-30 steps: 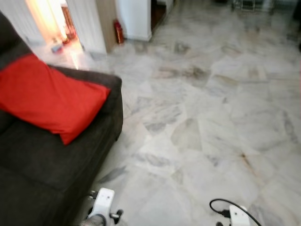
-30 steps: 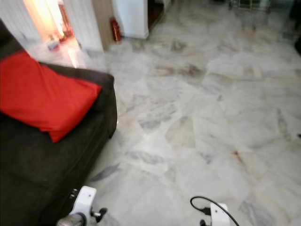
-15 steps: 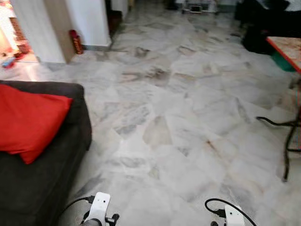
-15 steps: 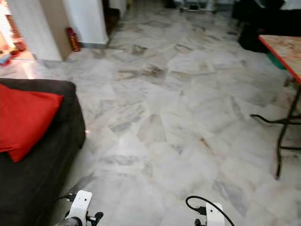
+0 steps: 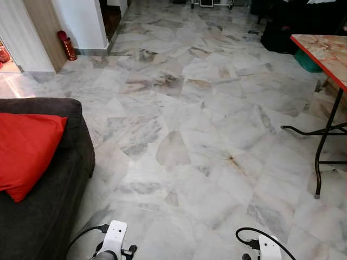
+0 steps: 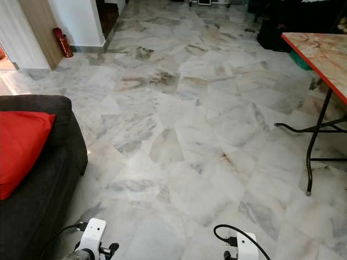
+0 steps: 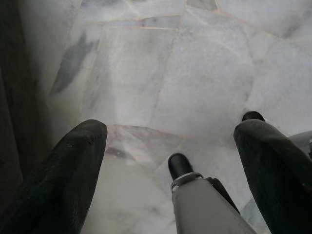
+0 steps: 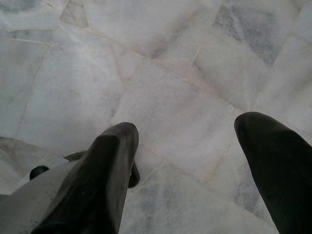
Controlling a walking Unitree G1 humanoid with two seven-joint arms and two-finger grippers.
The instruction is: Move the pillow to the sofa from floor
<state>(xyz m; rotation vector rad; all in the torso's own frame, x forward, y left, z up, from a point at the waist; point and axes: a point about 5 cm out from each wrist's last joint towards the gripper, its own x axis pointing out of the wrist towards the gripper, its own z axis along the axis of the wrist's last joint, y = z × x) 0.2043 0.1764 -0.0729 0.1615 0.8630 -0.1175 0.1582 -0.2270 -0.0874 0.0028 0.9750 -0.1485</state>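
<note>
A red pillow point(image 5: 24, 151) lies on the dark grey sofa point(image 5: 51, 211) at the left edge of the head views. Both arms hang low at the bottom of the picture, the left wrist point(image 5: 114, 241) beside the sofa's front and the right wrist point(image 5: 268, 249) further right. In the left wrist view my left gripper point(image 7: 170, 161) is open over the marble floor, with nothing between its fingers. In the right wrist view my right gripper point(image 8: 187, 151) is open too, above bare floor tiles.
Grey-white marble floor point(image 5: 195, 135) stretches ahead. A table with an orange patterned top point(image 5: 325, 51) and thin black legs point(image 5: 325, 141) stands at the right. A red fire extinguisher point(image 5: 68, 46) stands by a white pillar point(image 5: 81, 21) at the far left. Dark objects point(image 5: 282, 24) lie at the back right.
The camera has swung to the right: the sofa and the red pillow have slid to the left edge, and the table has come into view at the right. Both arms hang as before.
</note>
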